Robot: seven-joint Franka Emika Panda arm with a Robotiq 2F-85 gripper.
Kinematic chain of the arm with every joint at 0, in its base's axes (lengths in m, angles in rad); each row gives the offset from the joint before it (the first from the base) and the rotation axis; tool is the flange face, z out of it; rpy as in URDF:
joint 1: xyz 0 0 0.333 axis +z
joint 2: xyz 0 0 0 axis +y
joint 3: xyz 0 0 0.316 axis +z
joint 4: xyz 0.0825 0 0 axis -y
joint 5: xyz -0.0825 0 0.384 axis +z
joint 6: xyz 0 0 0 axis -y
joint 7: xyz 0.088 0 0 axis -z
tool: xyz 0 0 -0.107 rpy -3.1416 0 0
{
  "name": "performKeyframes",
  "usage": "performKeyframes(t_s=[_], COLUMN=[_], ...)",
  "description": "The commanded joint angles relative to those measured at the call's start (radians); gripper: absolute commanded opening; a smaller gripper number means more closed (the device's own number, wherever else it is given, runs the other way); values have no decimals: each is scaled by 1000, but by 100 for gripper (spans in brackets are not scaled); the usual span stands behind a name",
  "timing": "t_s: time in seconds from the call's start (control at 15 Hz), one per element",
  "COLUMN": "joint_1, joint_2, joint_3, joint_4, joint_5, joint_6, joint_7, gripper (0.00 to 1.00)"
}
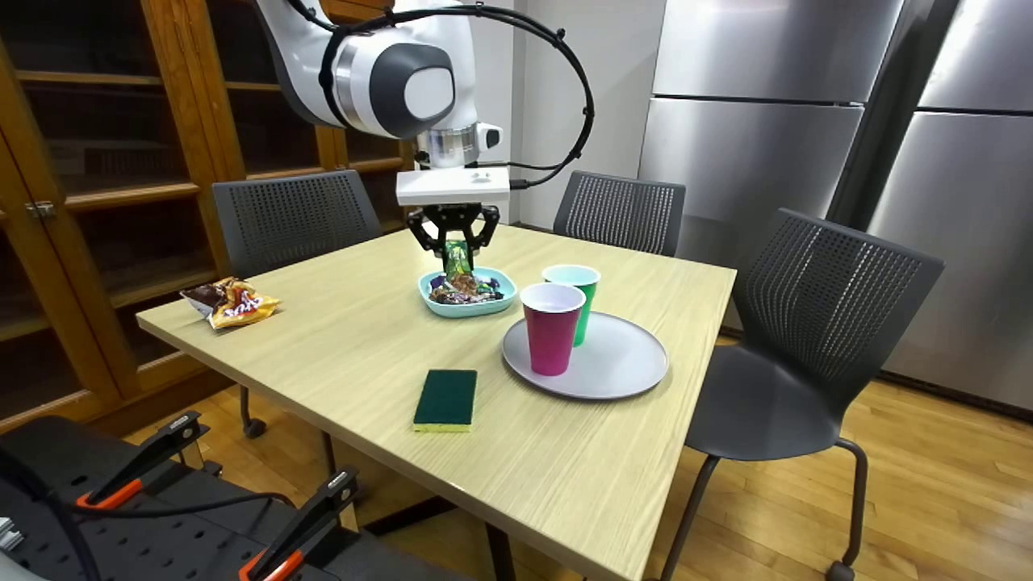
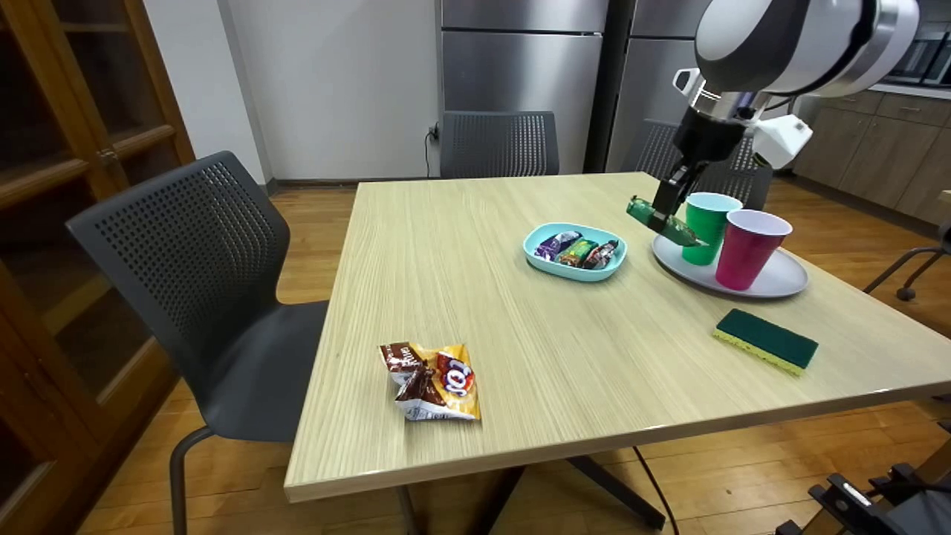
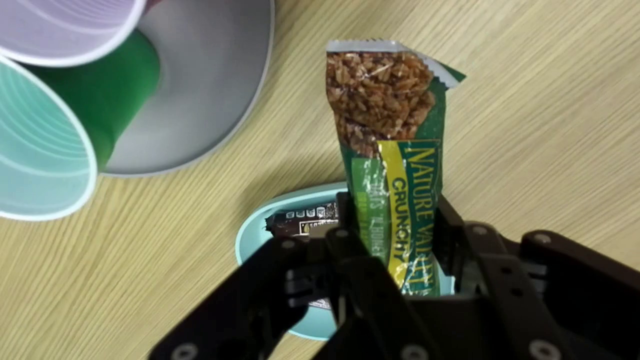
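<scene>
My gripper (image 3: 392,215) is shut on a green granola bar (image 3: 387,110) with yellow and brown print, fingers on its two sides. It holds the bar in the air; the gripper also shows in the exterior views (image 1: 458,257) (image 2: 660,215), with the bar (image 1: 457,255) (image 2: 682,233) tilted in it. A light blue bowl (image 2: 568,272) lies below, partly hidden by the gripper in the wrist view (image 3: 250,235). In the bowl lie a purple bar (image 2: 557,245), a green-brown bar (image 2: 578,253) and a dark bar (image 2: 600,255).
A grey plate (image 1: 621,355) bears a magenta cup (image 1: 551,339) and a green cup (image 2: 702,234), both upright, near the bowl. A green and yellow sponge (image 1: 446,398) lies near the table's edge. A yellow-brown snack bag (image 2: 442,380) lies near a corner. Dark chairs (image 1: 823,315) surround the table.
</scene>
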Motion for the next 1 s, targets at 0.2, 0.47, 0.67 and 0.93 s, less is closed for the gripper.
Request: performKeyframes(t_s=[0.2, 0.47, 0.67, 0.93], joint_1=[56, 84, 111, 131], joint_2=[157, 246, 298, 354], joint_3=[-15, -16, -25, -26], joint_4=[229, 347, 416, 486], joint_5=[-132, -183, -193, -183], joint_6=[-77, -109, -133, -151], joint_7=[225, 328, 400, 468], gripper=[13, 13, 13, 13])
